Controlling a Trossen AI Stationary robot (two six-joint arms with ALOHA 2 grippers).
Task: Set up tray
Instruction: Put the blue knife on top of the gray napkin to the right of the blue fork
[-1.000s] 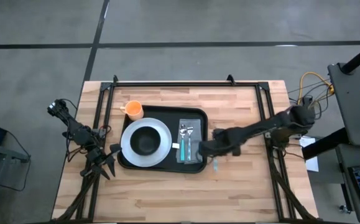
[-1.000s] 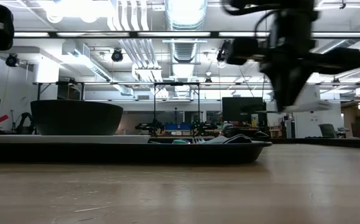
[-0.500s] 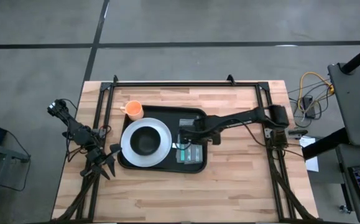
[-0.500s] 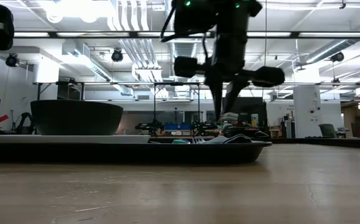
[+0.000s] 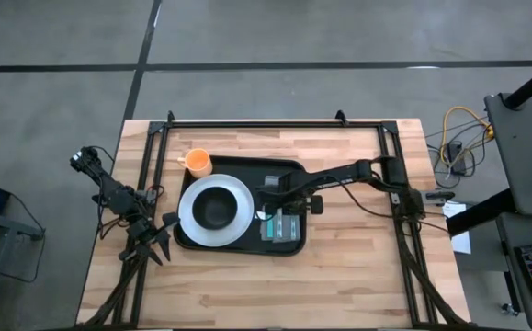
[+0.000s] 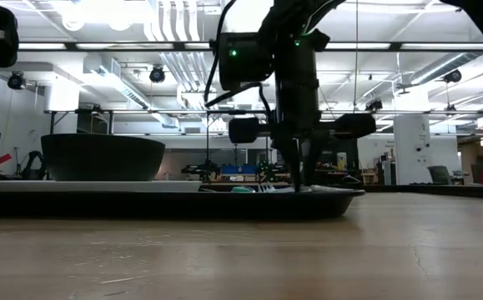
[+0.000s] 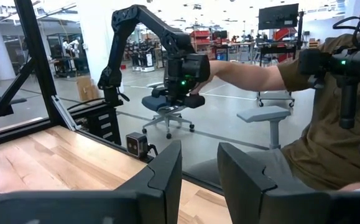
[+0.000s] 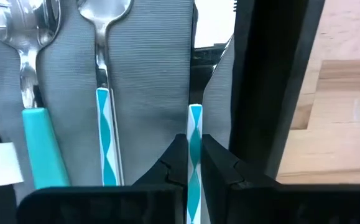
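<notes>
The black tray [image 5: 238,167] lies mid-table and carries a white plate [image 5: 190,216] with a black bowl [image 5: 215,210], an orange cup [image 5: 198,163] and a grey napkin [image 5: 288,230] on its right part. Two spoons [image 8: 105,37] with teal handles lie on the napkin [image 8: 148,62]. My right gripper [image 5: 279,198] reaches in from the table's right, stands over the napkin and is shut on a third utensil with a teal-and-white handle. Its metal end I cannot make out. My left gripper [image 5: 153,241] waits open at the table's left edge, touching nothing. My right gripper [image 8: 194,163] pinches the third utensil's striped handle [image 8: 194,127] between its two fingers, with the fingers [image 6: 298,171] pointing down from above. The handle runs on past the fingertips over the grey napkin, beside the tray's right rim [image 8: 260,93]. Whether it rests on the napkin, I cannot tell.
Bare wooden table [image 5: 357,276] lies to the right of and nearer than the tray. A black frame rail [image 5: 247,124] runs along the far edge. A person in a brown shirt [image 7: 329,124] sits beyond the table's near edge, among other robot arms.
My right gripper has swung from beside the tray's right edge toward the table's left, over the tray. It has come down until its fingers stand at the napkin. The tray, plate, bowl and cup have stayed put.
</notes>
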